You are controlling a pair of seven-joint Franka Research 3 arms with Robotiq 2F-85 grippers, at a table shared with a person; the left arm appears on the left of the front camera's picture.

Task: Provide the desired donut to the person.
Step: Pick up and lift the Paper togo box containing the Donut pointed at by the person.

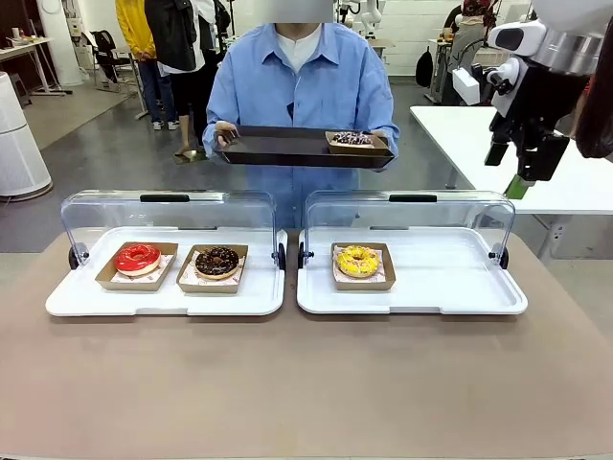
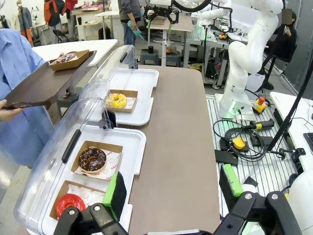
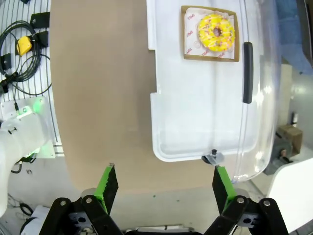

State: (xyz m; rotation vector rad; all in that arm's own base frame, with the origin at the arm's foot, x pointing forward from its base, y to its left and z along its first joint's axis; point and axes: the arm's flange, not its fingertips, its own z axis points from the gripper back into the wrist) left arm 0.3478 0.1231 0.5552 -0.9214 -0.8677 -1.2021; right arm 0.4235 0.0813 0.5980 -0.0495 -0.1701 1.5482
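Observation:
The person (image 1: 299,81) stands at the far side holding a dark serving tray (image 1: 278,149) with both hands. On it lies a dark sprinkled donut (image 1: 351,139) in a cardboard dish, also seen in the left wrist view as the donut on the tray (image 2: 66,58). A red donut (image 1: 137,259) and a chocolate donut (image 1: 217,261) sit in the left white tray (image 1: 163,299). A yellow donut (image 1: 358,261) sits in the right white tray (image 1: 441,287). My right gripper (image 1: 509,172) hangs open high at the right. My left gripper (image 2: 173,188) is open above the table's left end, and my right gripper (image 3: 164,188) is open above the table edge.
Both trays have clear hinged lids (image 1: 168,213) standing open at the back. The brown table (image 1: 306,383) is bare in front of the trays. A white side table (image 1: 479,134) stands at the right. Cables and an emergency stop (image 2: 238,143) lie on the metal platform by the right arm's base.

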